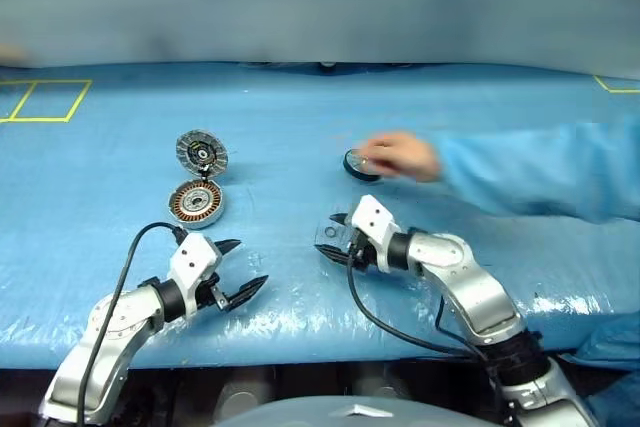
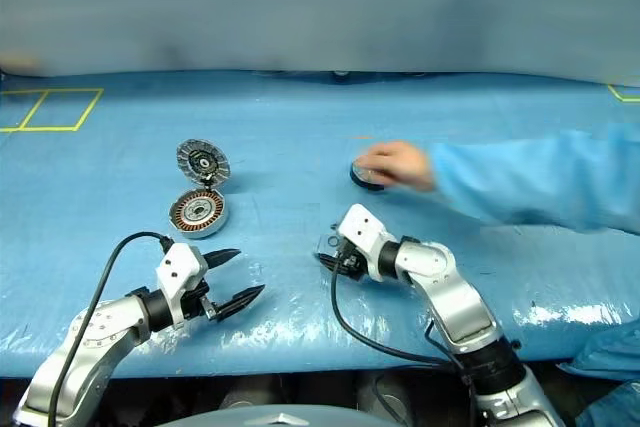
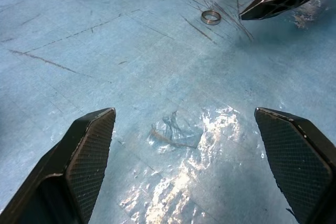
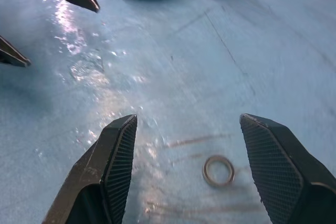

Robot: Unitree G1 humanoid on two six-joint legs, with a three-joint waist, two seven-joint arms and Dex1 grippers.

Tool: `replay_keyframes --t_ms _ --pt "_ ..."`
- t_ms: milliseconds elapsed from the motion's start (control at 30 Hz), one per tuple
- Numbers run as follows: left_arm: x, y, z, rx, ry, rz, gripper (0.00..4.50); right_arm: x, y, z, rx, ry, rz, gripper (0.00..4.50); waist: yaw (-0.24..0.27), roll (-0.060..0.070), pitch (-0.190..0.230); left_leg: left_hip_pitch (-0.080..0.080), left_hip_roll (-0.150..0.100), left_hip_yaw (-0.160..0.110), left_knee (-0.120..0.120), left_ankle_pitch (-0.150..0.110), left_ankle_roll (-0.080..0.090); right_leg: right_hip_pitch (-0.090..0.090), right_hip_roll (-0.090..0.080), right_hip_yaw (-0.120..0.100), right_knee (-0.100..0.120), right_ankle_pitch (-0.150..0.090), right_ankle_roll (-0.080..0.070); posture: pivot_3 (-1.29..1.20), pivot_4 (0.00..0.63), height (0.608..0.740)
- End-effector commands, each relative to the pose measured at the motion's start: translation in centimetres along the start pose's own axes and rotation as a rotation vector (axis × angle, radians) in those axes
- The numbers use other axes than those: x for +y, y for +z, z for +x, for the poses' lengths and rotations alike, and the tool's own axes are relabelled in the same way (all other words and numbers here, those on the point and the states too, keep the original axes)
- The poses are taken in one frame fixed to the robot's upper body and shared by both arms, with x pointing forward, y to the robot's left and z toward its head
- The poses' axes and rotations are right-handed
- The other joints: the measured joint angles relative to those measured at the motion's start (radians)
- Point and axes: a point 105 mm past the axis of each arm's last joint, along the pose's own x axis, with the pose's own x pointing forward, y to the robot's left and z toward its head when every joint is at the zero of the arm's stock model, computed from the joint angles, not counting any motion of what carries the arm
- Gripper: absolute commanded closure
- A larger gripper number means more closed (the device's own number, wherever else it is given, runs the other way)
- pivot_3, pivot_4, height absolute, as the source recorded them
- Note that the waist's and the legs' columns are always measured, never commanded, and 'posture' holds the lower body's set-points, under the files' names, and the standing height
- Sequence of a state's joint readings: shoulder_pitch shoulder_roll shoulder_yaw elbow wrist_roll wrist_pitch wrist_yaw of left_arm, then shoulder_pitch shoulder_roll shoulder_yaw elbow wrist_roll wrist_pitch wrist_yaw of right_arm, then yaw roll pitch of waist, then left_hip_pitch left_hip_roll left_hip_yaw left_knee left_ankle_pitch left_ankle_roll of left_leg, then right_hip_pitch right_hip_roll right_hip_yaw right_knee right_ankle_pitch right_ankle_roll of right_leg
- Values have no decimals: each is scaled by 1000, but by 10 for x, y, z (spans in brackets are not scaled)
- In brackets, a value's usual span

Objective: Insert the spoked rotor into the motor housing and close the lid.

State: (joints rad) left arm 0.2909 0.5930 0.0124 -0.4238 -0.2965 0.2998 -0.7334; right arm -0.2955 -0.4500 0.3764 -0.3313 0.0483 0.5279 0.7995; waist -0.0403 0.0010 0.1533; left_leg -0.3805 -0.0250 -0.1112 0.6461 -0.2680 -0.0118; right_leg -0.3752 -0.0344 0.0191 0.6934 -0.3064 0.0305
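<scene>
Near the table's (image 1: 300, 117) front edge, both grippers are hovering with jaws spread and holding nothing: the left gripper (image 1: 243, 269) widest, the right gripper (image 4: 185, 145) straddling a tiny ring (image 4: 218, 171). Further back, the housing (image 1: 195, 203) is lying open, lid (image 1: 201, 153) tipped up, seemingly awaiting the rotor (image 1: 358, 164), which a person's hand (image 1: 400, 156) is covering mid-table.

A small metal ring (image 4: 218, 171) lies near the front of the blue desk (image 1: 300, 117); yellow tape squares (image 1: 45, 99) mark the far-left corner.

both eye views look down from high over the blue table (image 1: 300, 127). the wrist cams sit low and close, facing each other, both catching the tiny ring (image 4: 218, 170).
</scene>
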Motion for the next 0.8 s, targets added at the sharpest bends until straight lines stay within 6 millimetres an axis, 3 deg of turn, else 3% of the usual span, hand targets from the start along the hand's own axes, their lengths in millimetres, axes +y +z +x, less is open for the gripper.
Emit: replay_keyframes --t_ms 33,167,333,433,533,700,800 --pt "5 13 -5 -43 58 40 0 10 30 12 -13 120 -223 1210 4 -1 0 0 0 0 0 0 0 0 0 0 0 0 0 0 150 740" --pt "22 28 -14 -38 130 159 0 11 37 20 -28 164 -241 1210 18 -4 2 0 0 -2 0 0 0 1 0 -2 -1 0 0 0 150 740" --pt "53 52 -24 94 100 448 0 18 3 14 75 180 -179 1210 30 -6 4 -2 -1 -3 1 1 -2 0 -1 -3 -2 0 0 0 150 740" --pt "61 62 -20 164 20 555 0 22 -13 10 117 165 -132 1210 26 -6 4 -2 -1 -2 0 1 -2 0 -1 -3 -3 0 0 0 150 740" --pt "72 60 -17 315 -70 674 0 22 -23 7 144 134 -104 1210 15 -5 5 -2 -1 -1 0 1 -3 0 0 -3 -2 0 0 0 150 740" --pt "92 54 -18 613 -250 833 0 17 -22 5 135 79 -81 1210 4 -6 7 -3 0 0 0 1 -1 -2 8 -4 -1 0 0 0 150 740" --pt "106 55 -14 708 -287 881 0 15 -23 4 131 57 -70 1210 2 -6 8 -3 -1 2 0 0 0 -2 8 -3 0 0 0 0 150 740"
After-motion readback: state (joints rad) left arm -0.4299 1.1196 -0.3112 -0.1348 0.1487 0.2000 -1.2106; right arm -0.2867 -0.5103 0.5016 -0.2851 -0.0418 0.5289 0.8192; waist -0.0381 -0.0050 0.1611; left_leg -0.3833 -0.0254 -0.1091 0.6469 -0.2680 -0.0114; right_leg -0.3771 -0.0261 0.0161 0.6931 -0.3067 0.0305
